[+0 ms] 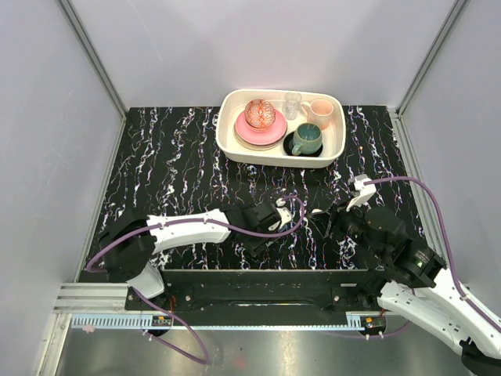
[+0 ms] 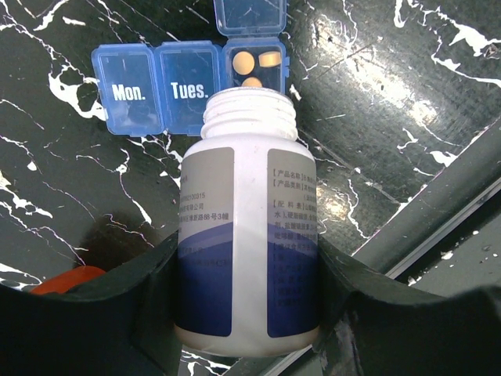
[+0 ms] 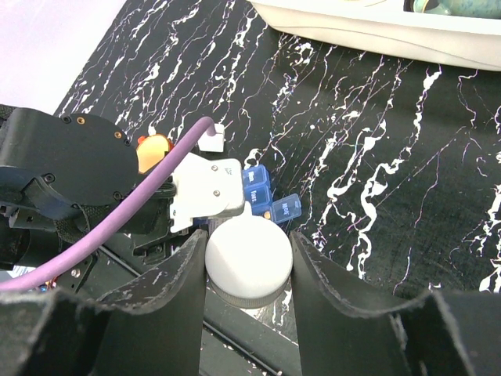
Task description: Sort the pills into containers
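Left wrist: a smooth white bottle [image 2: 246, 235] is clamped by the left tool [image 2: 246, 270], mouth toward the translucent blue pill box [image 2: 168, 94]. Right wrist: a round cap [image 3: 249, 262] is clamped by the right tool [image 3: 249, 274].

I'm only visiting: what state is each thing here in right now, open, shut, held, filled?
bottle: open, held by the left gripper, mouth toward the pill box
cap: off the bottle, held by the right gripper
pill box: Mon. and Tues. lids shut, third lid open, pills inside
orange cup: mostly hidden, contents unseen
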{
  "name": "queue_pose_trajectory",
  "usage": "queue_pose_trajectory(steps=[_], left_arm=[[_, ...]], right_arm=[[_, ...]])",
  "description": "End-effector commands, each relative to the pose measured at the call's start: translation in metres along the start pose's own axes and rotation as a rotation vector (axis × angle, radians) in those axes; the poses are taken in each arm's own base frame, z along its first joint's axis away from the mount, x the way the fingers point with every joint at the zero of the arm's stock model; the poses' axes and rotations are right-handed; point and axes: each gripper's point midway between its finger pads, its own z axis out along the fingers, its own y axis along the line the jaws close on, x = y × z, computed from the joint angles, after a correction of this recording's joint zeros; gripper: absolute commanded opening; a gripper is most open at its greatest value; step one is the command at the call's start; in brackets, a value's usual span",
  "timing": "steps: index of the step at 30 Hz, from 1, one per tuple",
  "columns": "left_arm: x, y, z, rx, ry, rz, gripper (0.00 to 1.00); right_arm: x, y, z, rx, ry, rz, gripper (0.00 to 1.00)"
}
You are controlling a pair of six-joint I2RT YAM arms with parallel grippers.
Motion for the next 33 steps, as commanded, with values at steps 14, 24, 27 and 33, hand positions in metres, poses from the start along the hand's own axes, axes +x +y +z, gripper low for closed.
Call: queue_pose_trajectory(steps=[14, 24, 27, 33], left_arm=[[-0.017, 0.002, -0.005, -0.004, -0.017, 0.018, 0.00], [-0.018, 0.003, -0.006, -0.009, -0.006, 0.026, 0.00], [-0.019, 0.003, -0.007, -0.009, -0.006, 0.027, 0.00], [-0.018, 0.004, -0.006, -0.012, 0.003, 0.028, 0.00]], right_arm=[[-0.006, -0.001, -0.001, 0.011, -0.035, 0.013, 0.00], [-0.014, -0.006, -0.011, 0.021, -0.093, 0.031, 0.00], [-0.016, -0.007, -0.013, 0.021, -0.103, 0.033, 0.00], [-0.016, -0.007, -0.012, 0.024, -0.101, 0.034, 0.00]])
